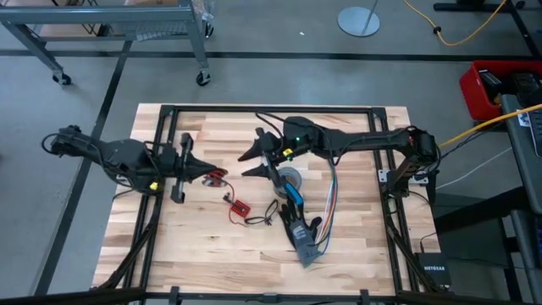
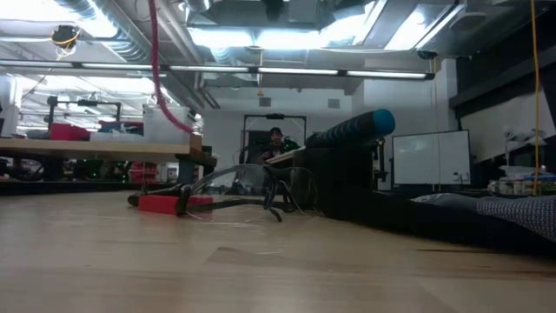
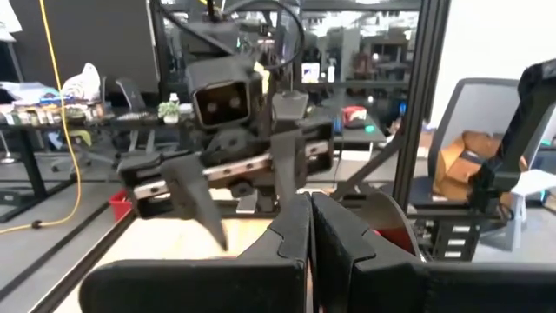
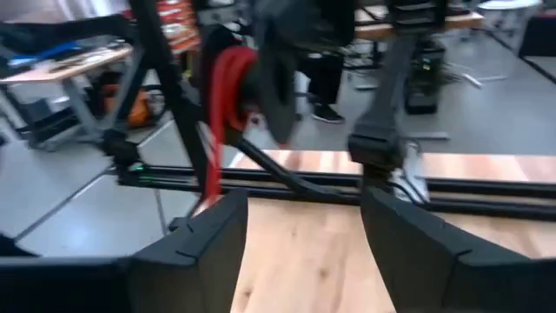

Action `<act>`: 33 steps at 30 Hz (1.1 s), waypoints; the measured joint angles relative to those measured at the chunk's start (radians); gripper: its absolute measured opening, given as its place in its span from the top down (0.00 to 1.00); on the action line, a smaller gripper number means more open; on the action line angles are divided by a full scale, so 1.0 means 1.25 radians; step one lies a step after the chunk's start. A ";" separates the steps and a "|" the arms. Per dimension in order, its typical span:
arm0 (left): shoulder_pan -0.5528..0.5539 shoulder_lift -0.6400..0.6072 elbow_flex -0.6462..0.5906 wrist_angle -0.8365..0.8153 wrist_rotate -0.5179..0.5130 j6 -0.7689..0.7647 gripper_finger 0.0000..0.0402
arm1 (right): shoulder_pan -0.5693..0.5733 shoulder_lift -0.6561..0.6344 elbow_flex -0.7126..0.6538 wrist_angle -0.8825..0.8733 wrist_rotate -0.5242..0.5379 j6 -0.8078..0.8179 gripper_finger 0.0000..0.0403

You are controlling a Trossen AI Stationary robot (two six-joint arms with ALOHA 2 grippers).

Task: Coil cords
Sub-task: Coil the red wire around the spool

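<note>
right at the tip of the left pincer (image 1: 200, 168), whose fingers (image 3: 295, 235) are clenched flat together, hang the cords (image 1: 216, 179), a small black-and-red bundle held in the air above the counter (image 1: 356, 246). in the right wrist view a red loop of it (image 4: 228, 87) shows against the left arm's dark head. the bundle hangs on the side of the left pincer that faces the other arm, between the two, and its long axis seems to run roughly along the line joining them. the left arm is clearly nearer. a little farther on, the right pincer (image 1: 248, 163) stands released, its jaws spread wide and aimed back at the bundle, near it but apart. so the coming move likely turns on that gap: the right pincer would need to close in along the bundle's length to take a free end. beyond the cords lies a small red board (image 1: 240, 207) with a short black wire, then a grey tape roll (image 1: 292, 178) under the right arm, then multicoloured ribbon wires (image 1: 330, 199). a dark box (image 1: 430, 267) past the counter's edge bears a label too small to read surely.
</note>
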 joint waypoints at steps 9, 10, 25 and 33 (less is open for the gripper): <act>0.001 0.053 0.000 0.014 -0.001 0.013 1.00 | 0.038 0.002 0.000 0.020 0.004 -0.006 0.60; 0.001 0.061 0.000 0.015 -0.001 0.013 1.00 | 0.039 0.002 0.000 0.028 0.005 -0.006 0.62; 0.002 0.103 0.000 0.114 -0.001 0.051 1.00 | 0.062 0.006 0.000 0.039 0.061 -0.009 0.67; 0.002 0.133 0.000 0.139 -0.001 0.051 1.00 | 0.062 0.006 0.000 0.067 0.062 -0.009 0.67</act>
